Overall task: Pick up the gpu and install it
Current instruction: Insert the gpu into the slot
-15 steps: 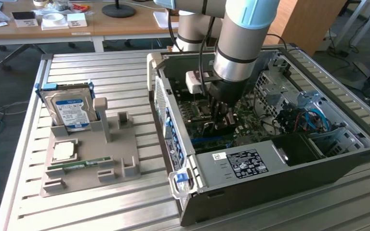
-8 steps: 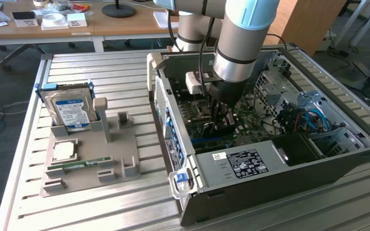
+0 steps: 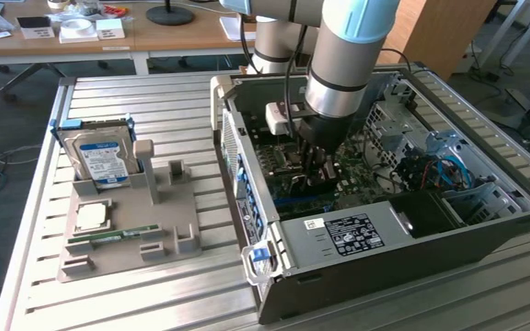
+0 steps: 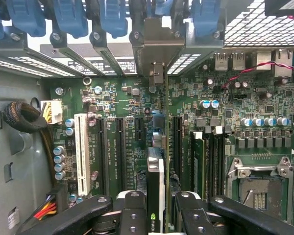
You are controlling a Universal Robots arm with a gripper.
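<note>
The exterior view takes in the whole setting: a ribbed metal table (image 3: 118, 96), an open computer case (image 3: 357, 276) lying on its side right of centre, and at the exterior view's left a grey parts tray (image 3: 154, 207) with a blue-labelled hard drive (image 3: 104, 155) standing upright in it and a small green memory stick (image 3: 122, 238) lying near its front edge. The wrist view gives the close detail inside the case. The graphics card (image 4: 156, 171) is seen edge-on, clamped between the two black fingers (image 4: 132, 213) of the gripper (image 4: 157, 215). It stands upright over the green motherboard (image 4: 112, 98) among the dark expansion slots, apart from the long white slot (image 4: 81, 152) and the processor socket (image 4: 257, 188). Its pale metal bracket reaches the row of rear openings by the blue clips (image 4: 112, 17). Whether its edge sits fully in a slot cannot be told. In the exterior view the arm (image 3: 344, 76) comes down from the upper middle of the frame, nearly vertical, with the gripper (image 3: 319, 172) low inside the case just above the motherboard.
</note>
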